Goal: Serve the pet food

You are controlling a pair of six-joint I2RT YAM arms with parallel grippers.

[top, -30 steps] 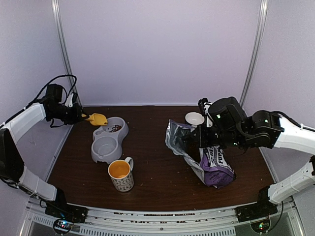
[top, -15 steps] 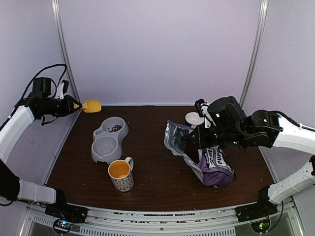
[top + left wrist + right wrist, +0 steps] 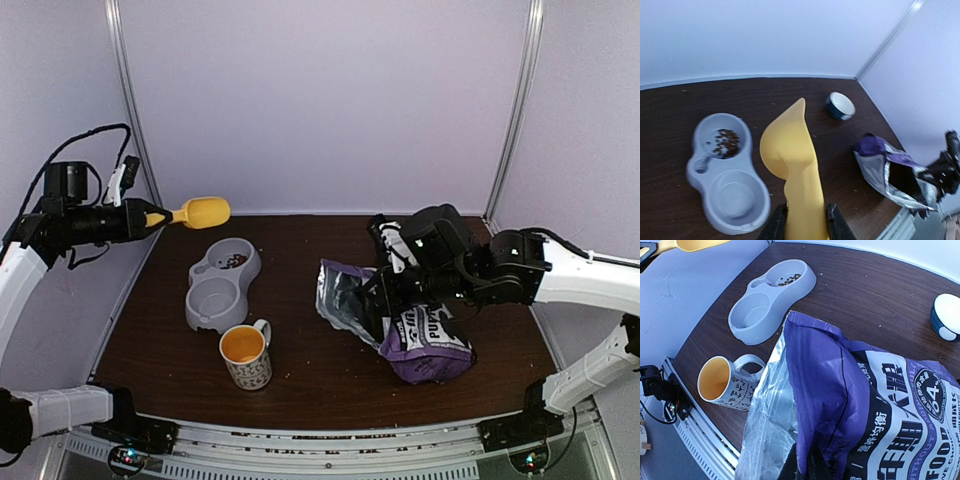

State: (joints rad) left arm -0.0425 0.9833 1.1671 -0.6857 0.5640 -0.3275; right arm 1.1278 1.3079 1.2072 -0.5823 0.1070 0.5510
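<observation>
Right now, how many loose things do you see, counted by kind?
Bowls: 2, grey double pet bowl and small blue-and-white bowl
Mugs: 1, patterned mug
Scoops: 1, yellow scoop
Food bags: 1, purple puppy food bag
Total: 5

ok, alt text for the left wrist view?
The left gripper holds a yellow scoop by its handle above a dark table. A grey double bowl at left has kibble in its far compartment only; a small bowl and an open purple food bag sit right.
</observation>
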